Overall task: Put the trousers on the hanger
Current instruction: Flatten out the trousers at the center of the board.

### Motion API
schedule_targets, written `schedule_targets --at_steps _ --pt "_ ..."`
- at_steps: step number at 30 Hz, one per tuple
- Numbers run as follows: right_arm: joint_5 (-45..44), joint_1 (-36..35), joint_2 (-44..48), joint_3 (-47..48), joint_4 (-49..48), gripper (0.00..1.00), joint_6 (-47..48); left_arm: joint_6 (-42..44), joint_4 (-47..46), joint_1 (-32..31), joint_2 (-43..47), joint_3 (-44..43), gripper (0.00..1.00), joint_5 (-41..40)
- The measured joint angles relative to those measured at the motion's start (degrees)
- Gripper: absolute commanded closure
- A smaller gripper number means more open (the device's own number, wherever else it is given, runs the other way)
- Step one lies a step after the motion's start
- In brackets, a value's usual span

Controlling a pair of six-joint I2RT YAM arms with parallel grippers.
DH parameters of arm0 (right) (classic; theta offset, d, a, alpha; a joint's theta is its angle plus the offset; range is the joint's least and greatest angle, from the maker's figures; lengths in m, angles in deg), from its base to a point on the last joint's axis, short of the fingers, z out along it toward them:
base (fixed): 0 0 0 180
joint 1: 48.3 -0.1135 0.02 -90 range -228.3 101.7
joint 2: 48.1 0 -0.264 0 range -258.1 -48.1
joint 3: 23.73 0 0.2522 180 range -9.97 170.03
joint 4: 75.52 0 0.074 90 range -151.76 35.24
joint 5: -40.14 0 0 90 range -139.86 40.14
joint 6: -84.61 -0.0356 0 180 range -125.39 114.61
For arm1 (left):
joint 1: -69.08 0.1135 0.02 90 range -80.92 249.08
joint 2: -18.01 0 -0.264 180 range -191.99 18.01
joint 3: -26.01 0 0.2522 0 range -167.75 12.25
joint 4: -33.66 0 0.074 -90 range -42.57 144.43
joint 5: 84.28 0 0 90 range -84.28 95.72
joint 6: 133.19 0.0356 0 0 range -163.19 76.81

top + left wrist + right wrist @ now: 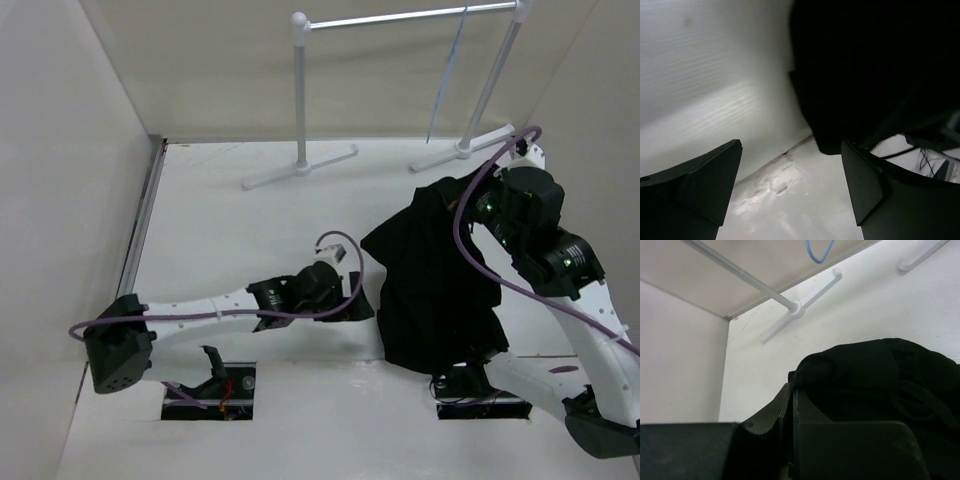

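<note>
The black soft-fabric trousers (435,290) hung in a bunched drape at the right of the white counter (230,230). Their top was gathered at the right gripper (792,396), whose jaws sat together with dark cloth bulging just past the tips. As far as the wrist view showed, they were clamped on the fabric. The left gripper (356,306) lay low, just beside the garment's left edge, its jaws wide apart and holding nothing. The thin pale-blue wire hanger (447,75) dangled from the bar of the white tubular rack (400,19) at the back, well apart from the cloth.

The step in hand looked like taking a second hold so the cloth could be spread. To do it well, the left jaws should probably slide onto a single outer edge rather than bite the whole bundle — a thick pinch would leave the legs bunched and too bulky to pass through the hanger's triangle. The right hold would best be high, so the fabric hangs free of the counter.
</note>
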Motion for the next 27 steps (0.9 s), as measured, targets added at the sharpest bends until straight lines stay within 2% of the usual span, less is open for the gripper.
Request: schedule_targets --at_steps 4,9,11,13,14,15,17,19,21,27 --pt "0.9 1.6 -2.4 0.0 -1.3 0.95 -1.1 -0.2 -9.4 -5.3 -7.9 -1.7 0.17 -0.8" --pt "2.0 2.2 -4.0 0.0 -1.6 0.95 -2.1 -0.4 -16.2 -6.8 -18.4 -5.3 0.2 -0.1" --pt "2.4 2.5 -4.0 0.0 -1.6 0.95 -2.2 -0.8 -18.8 -7.3 -21.9 -7.5 0.36 0.6" --pt "2.6 2.8 -4.0 0.0 -1.6 0.95 -2.2 -1.1 -21.1 -8.2 -24.6 -9.7 0.7 1.3" --pt "2.7 2.8 -4.0 0.0 -1.6 0.95 -2.2 -1.3 -22.2 -8.4 -25.6 -10.7 0.8 1.4" --pt "2.8 2.8 -4.0 0.2 -1.6 0.95 -2.2 -1.5 -22.8 -8.5 -26.3 -11.4 0.86 1.4" --pt "2.9 2.8 -4.0 0.7 -1.5 0.95 -2.2 -1.5 -23.6 -8.1 -26.2 -11.9 0.89 1.2" --pt "2.9 2.8 -4.0 1.8 -1.4 0.95 -2.2 -1.5 -23.4 -6.5 -24.1 -11.1 0.92 0.2" --pt "3.0 2.8 -4.0 3.4 -1.4 0.95 -2.2 -1.5 -22.3 -3.2 -18.2 -8.3 0.92 -1.2" --pt "2.8 -0.3 -4.3 9.1 -1.4 0.95 -2.2 -1.0 -10.9 11.2 11.6 -3.6 0.94 -6.9"
